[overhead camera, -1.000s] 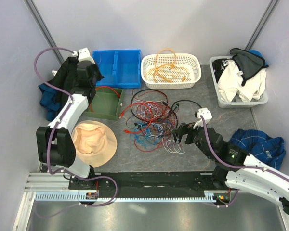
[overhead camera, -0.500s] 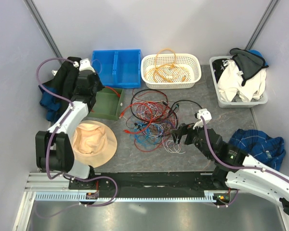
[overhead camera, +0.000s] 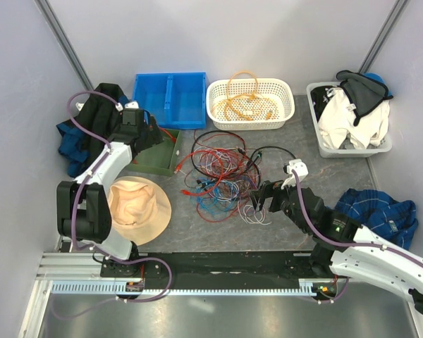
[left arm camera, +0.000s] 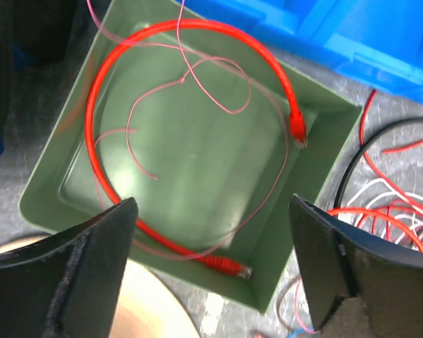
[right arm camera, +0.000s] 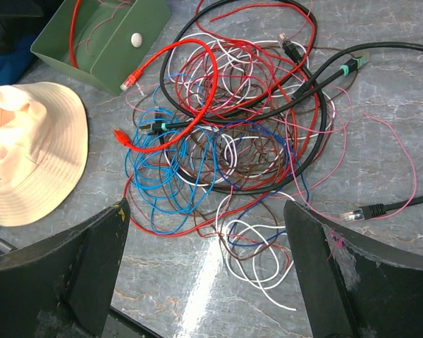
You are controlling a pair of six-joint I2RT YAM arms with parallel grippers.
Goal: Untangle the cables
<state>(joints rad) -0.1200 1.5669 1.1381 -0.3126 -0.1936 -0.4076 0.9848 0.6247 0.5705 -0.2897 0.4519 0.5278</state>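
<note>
The cables [overhead camera: 222,172] lie in a tangle of red, black, blue, white and pink wires mid-table, also seen in the right wrist view [right arm camera: 247,120]. My right gripper [overhead camera: 257,201] hovers open at the tangle's near right edge; nothing sits between its fingers [right arm camera: 204,208], and a loose white loop [right arm camera: 257,246] lies just below them. My left gripper [overhead camera: 155,135] is open over the green tray [overhead camera: 155,155]. In that tray [left arm camera: 324,162] lie a red cable [left arm camera: 294,120] curled in a ring and a thin pink wire [left arm camera: 197,77]. The left gripper [left arm camera: 213,204] holds nothing.
A blue bin [overhead camera: 170,98] and a white basket [overhead camera: 285,105] holding an orange-yellow cable [overhead camera: 243,98] stand at the back. A grey bin of clothes [overhead camera: 349,120] is back right. A beige hat [overhead camera: 137,208], dark clothing [overhead camera: 84,127] and a blue cloth [overhead camera: 377,208] lie around.
The left gripper went from shut to open and moved right and nearer, over the green tray. The right arm has hardly moved.
</note>
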